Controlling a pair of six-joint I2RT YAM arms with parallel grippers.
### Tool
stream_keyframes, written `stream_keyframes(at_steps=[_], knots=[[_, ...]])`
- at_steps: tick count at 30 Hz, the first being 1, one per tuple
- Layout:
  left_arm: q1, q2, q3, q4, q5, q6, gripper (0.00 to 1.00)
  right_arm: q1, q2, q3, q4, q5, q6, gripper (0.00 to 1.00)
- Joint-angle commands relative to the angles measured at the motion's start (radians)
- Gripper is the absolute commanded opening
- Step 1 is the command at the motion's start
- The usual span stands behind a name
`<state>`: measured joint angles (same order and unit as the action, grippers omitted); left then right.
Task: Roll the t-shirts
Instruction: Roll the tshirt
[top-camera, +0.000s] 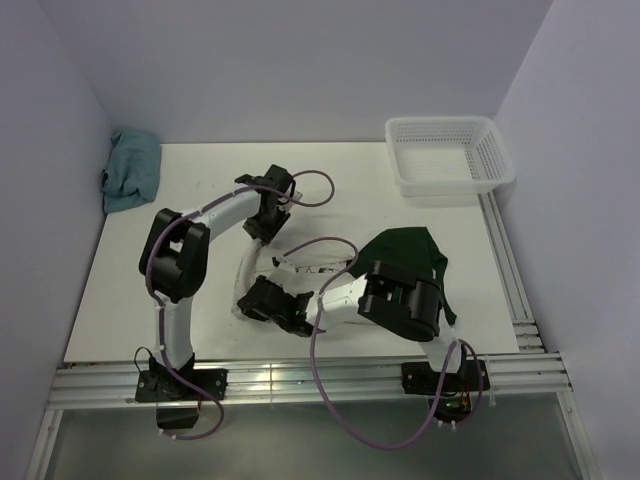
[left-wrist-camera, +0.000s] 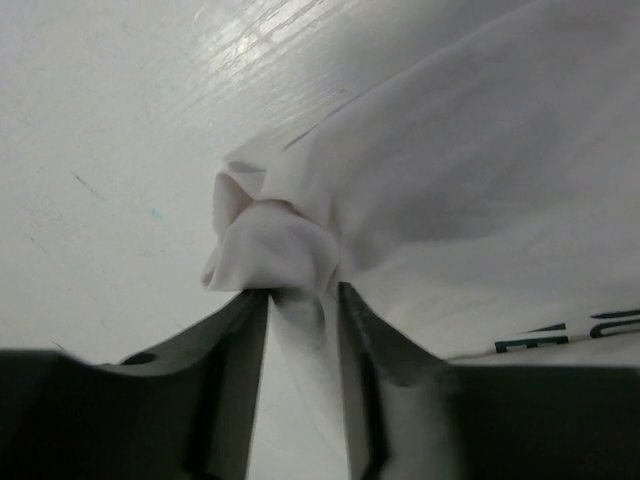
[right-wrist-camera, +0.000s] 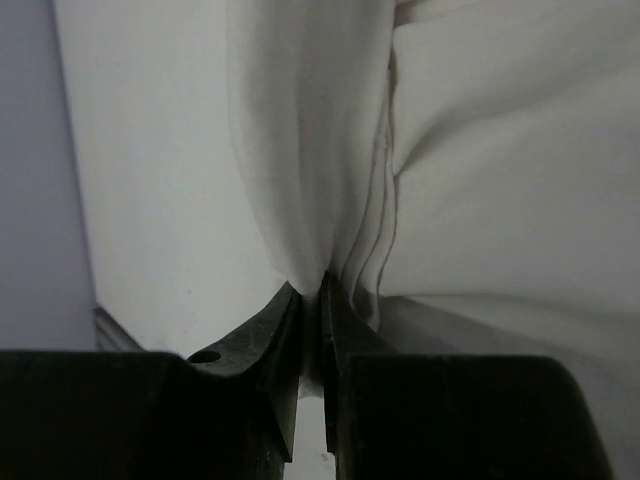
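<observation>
t-shirt (top-camera: 300, 262) partly hidden under right arm (top-camera: 400, 300), chest print (left-wrist-camera: 590, 330) cut off at edge

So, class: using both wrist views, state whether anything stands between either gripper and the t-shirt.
Nothing visible does. The right gripper is pinched on a fold of the t-shirt; the left gripper stands open with a bunched corner at its fingertips.

White-and-black arms (top-camera: 176, 322), looping purple cables (top-camera: 313, 360)
</observation>
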<state>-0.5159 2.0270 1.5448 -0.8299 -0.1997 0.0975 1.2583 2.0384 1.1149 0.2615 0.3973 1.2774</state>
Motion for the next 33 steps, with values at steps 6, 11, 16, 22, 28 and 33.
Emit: stream_keyframes(at_steps=[6, 11, 16, 22, 28, 33], knots=[[0.059, -0.045, 0.144, -0.038, 0.215, 0.027, 0.56, -0.019, -0.017, -0.230, 0.395, -0.096, 0.168, 0.13], [0.123, -0.073, 0.182, -0.067, 0.338, 0.041, 0.61, -0.039, 0.000, -0.297, 0.490, -0.123, 0.243, 0.12], [0.226, -0.125, 0.140, -0.078, 0.476, 0.085, 0.62, -0.046, 0.014, -0.340, 0.564, -0.135, 0.302, 0.11], [0.346, -0.186, -0.015, -0.075, 0.655, 0.185, 0.62, -0.053, 0.026, -0.345, 0.582, -0.155, 0.330, 0.10], [0.384, -0.157, -0.137, -0.025, 0.767, 0.222, 0.63, -0.054, 0.036, -0.354, 0.593, -0.160, 0.353, 0.09], [0.390, -0.114, -0.187, 0.009, 0.914, 0.235, 0.64, -0.054, 0.032, -0.369, 0.598, -0.157, 0.364, 0.09]])
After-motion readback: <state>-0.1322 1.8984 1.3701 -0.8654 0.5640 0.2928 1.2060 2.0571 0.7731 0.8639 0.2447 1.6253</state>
